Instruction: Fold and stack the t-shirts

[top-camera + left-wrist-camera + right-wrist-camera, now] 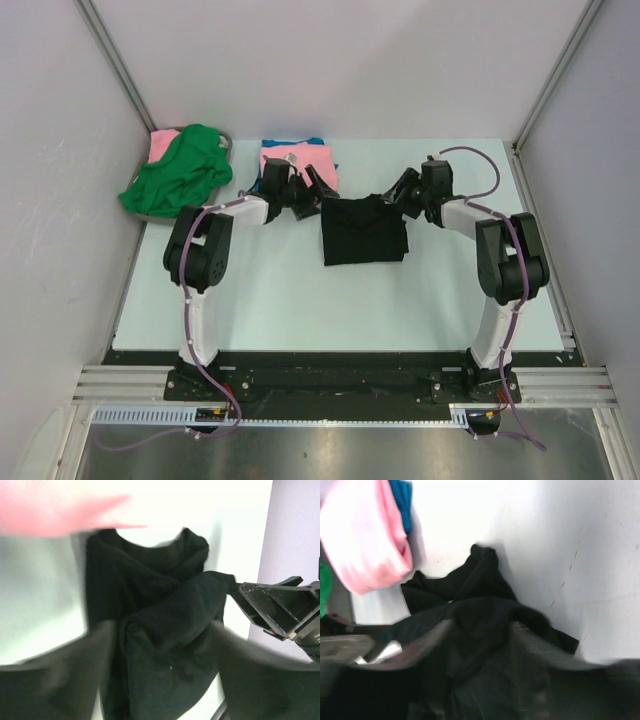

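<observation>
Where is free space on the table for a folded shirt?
Free: the near strip between the black shirt and the arm bases; the far right corner. Crowded: far left, by the green shirt and pink stack.

The pale table [300, 300] carries a folded black t-shirt [362, 232] just past its centre toward 12 o'clock. At 11 o'clock a blue t-shirt [316, 142] lies under a pink t-shirt [285, 155]. At 10 o'clock sits a crumpled green t-shirt [180, 172].
</observation>
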Tool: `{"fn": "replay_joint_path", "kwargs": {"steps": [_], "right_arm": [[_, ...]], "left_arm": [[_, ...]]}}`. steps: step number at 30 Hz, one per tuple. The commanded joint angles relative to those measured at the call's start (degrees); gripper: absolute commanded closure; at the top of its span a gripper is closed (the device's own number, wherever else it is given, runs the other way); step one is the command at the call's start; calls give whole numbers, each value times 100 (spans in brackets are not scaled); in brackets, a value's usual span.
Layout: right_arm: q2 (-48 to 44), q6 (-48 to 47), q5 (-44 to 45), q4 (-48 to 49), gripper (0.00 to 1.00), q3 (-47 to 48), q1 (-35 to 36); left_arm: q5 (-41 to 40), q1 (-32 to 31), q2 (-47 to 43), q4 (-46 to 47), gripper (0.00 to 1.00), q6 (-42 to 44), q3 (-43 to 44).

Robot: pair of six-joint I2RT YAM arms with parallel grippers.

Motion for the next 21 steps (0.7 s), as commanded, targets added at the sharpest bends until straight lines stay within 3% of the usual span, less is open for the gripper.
{"fn": "replay_joint_path", "kwargs": {"steps": [1, 2, 3, 7, 9, 15, 17, 21], "right_arm": [[390, 1, 34, 496, 23, 512, -91], [373, 18, 182, 550, 2, 512, -118], [233, -16, 271, 576, 0, 512, -144], [-601, -568, 561, 183, 0, 503, -118], [-1031, -1306, 841, -151, 0, 503, 206], [-2140, -4054, 2633, -1733, 0, 503, 2136], [-2281, -4497, 3413, -2182, 0, 459, 2613], [-2220, -5455, 4024, -2832, 0, 424, 3562]], "left_arm": [[62, 260, 379, -255, 0, 12, 621], [97, 295, 240, -246, 0, 12, 613], [63, 304, 100, -220, 0, 81, 552], [-394, 200, -1112, -509, 0, 389, -369], [-439, 129, -1894, -527, 0, 416, -844], [-473, -82, -3451, -606, 0, 636, -2714], [-587, -91, -3943, -772, 0, 775, -3068], [-912, -82, -4602, -1396, 0, 943, -3561]]}}
